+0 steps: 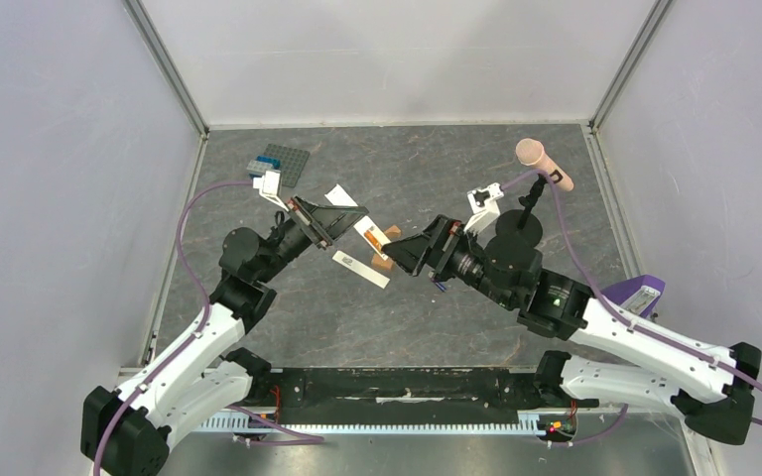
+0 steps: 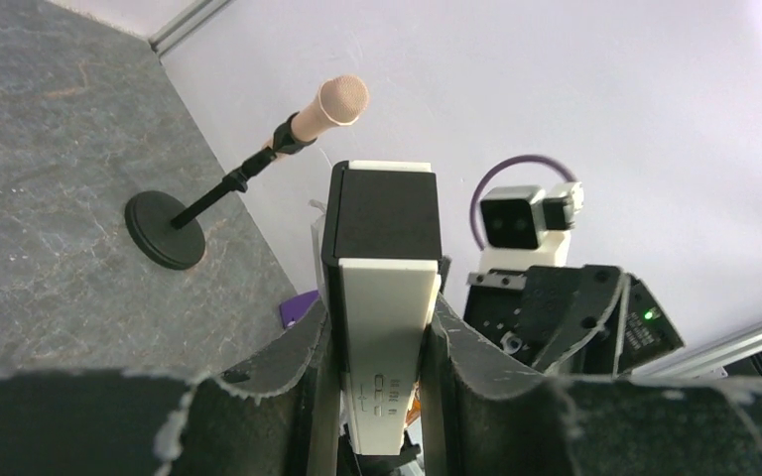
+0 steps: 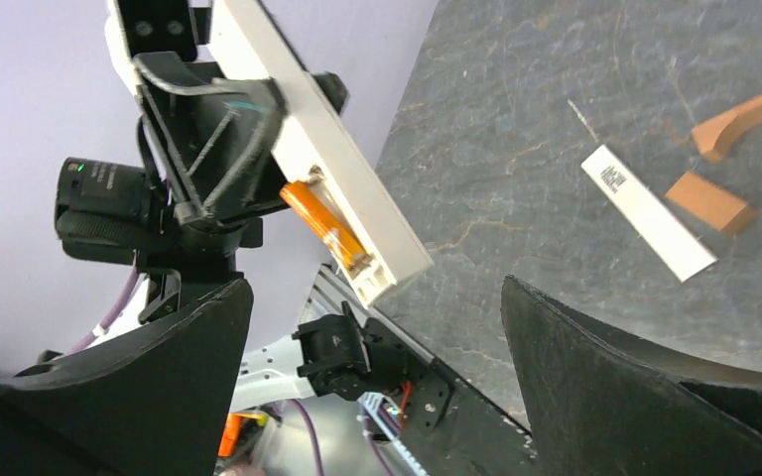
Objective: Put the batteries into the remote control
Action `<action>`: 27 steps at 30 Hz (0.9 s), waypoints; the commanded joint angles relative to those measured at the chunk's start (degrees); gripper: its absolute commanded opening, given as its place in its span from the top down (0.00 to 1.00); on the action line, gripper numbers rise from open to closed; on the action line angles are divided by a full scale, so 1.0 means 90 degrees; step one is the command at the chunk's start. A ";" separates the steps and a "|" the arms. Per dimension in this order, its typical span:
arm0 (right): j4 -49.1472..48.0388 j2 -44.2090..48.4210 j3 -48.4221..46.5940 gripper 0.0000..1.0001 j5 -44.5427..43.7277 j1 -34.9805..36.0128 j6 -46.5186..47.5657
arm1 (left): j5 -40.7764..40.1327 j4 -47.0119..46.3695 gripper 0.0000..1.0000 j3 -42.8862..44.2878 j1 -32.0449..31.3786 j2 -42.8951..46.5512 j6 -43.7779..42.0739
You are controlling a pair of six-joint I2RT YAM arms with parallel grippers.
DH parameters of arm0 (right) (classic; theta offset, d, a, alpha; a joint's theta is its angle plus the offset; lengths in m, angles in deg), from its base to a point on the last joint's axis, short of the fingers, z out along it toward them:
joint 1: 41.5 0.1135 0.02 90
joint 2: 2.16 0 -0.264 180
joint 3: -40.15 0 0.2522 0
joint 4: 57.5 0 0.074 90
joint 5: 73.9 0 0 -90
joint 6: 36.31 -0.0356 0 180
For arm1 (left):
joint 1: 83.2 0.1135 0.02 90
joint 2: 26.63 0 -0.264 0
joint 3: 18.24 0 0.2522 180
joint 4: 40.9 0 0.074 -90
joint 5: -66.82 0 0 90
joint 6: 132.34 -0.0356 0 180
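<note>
Over the middle of the bench, a little in from the near edge, the right claw (image 3: 372,288) stands with its jaws spread wide and nothing between them. It points toward the left claw (image 2: 382,342) from just beside it.

The left claw is clamped on the remote control (image 3: 352,183), gripping the cream-white bar by its long sides and holding it clear of the bench. The free end of the bar reaches toward the right claw. In the right wrist view the orange-red battery (image 3: 322,223) lies in the recess near that free end, on the face turned toward the right arm. It is partly seated, with one end tucked against the end of the recess.

On the bench under and just beside the two claws lies a flat white strip (image 3: 648,211). Next to it are two orange-brown blocks (image 3: 712,201), one of them curved, and both sit apart from the strip.

At the right edge of the bench, level with the right forearm, sits a purple-and-white object (image 1: 640,293); what it is cannot be told.

Farther back on the right side, a pale pink microphone (image 1: 544,162) tilts on a black stand with a round base (image 1: 528,223). Near the far left corner lies a grey studded plate (image 1: 283,159) with a blue brick (image 1: 258,166) at its near edge.
</note>
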 commanded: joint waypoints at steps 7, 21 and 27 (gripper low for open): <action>-0.2201 -0.0552 0.0632 0.02 -0.0138 -0.0007 -0.1610 | -0.0467 -0.0626 0.98 0.0087 -0.0023 0.0034 -0.0088; -0.2798 -0.1025 0.0642 0.02 -0.0138 -0.0005 -0.2011 | -0.0018 -0.0830 0.98 0.0101 -0.0020 -0.0060 -0.0375; -0.2883 -0.1199 0.0600 0.02 -0.0179 -0.0004 -0.2248 | 0.0084 -0.0859 0.98 0.0014 -0.0024 -0.0052 -0.0484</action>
